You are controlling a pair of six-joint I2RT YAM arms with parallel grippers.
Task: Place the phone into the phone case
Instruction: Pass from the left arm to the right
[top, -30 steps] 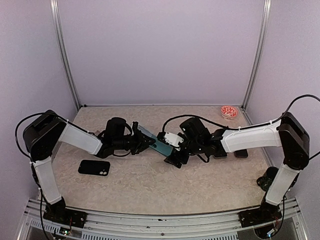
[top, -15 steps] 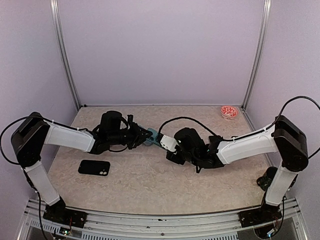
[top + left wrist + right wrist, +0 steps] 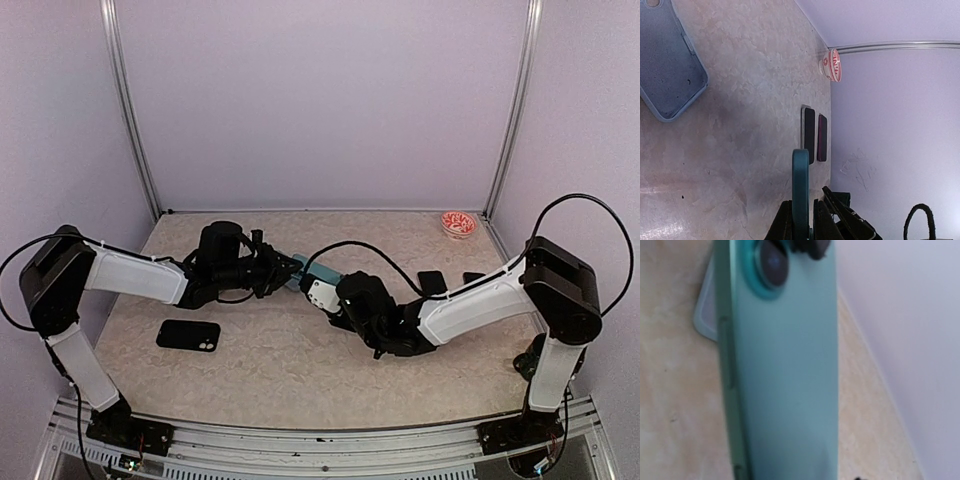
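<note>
A teal phone (image 3: 310, 270) hangs above the middle of the table, and my left gripper (image 3: 289, 270) is shut on its left end. The left wrist view shows the phone (image 3: 800, 172) edge-on between the black fingers (image 3: 784, 220). My right gripper (image 3: 316, 286) is right against the phone's other end. Its fingers do not show in the right wrist view, where the phone's back (image 3: 790, 380) fills the picture. The blue-grey phone case (image 3: 667, 75) lies open side up on the table and also shows behind the phone (image 3: 705, 315).
A black phone (image 3: 188, 335) lies at the front left. Two dark phones (image 3: 432, 282) (image 3: 474, 278) lie side by side at the right. A red-and-white bowl (image 3: 458, 223) stands in the back right corner. Walls enclose the table on three sides.
My right gripper has turned at the phone's free end, and its jaws have narrowed. My left gripper has lifted the phone slightly while still holding it.
</note>
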